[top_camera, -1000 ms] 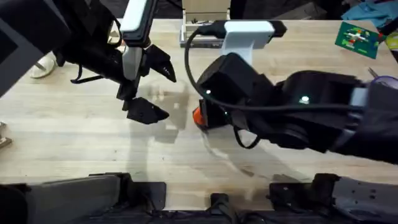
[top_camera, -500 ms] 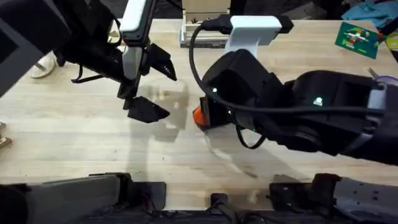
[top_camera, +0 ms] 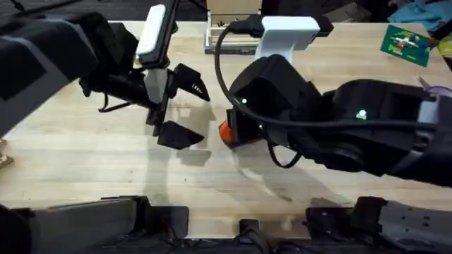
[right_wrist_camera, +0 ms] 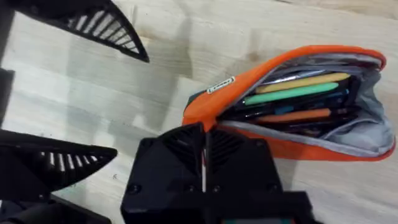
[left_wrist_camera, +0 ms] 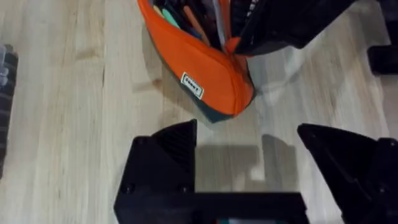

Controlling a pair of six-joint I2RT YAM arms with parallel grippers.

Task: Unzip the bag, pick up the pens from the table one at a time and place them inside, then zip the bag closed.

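Lying unzipped on the pale wooden plank table (left_wrist_camera: 68, 124), the elongated bright orange fabric pouch (right_wrist_camera: 292, 146) gapes wide, and several pens (right_wrist_camera: 292, 94) of green, yellow and orange already sit inside; loading looks finished, with only the zipping left; the right gripper (right_wrist_camera: 204, 163) sits pinched together at the bag's closed end, apparently on the zipper, though I cannot confirm the pull; the left gripper (left_wrist_camera: 249, 171) hovers just beside that end, jaws spread and empty.
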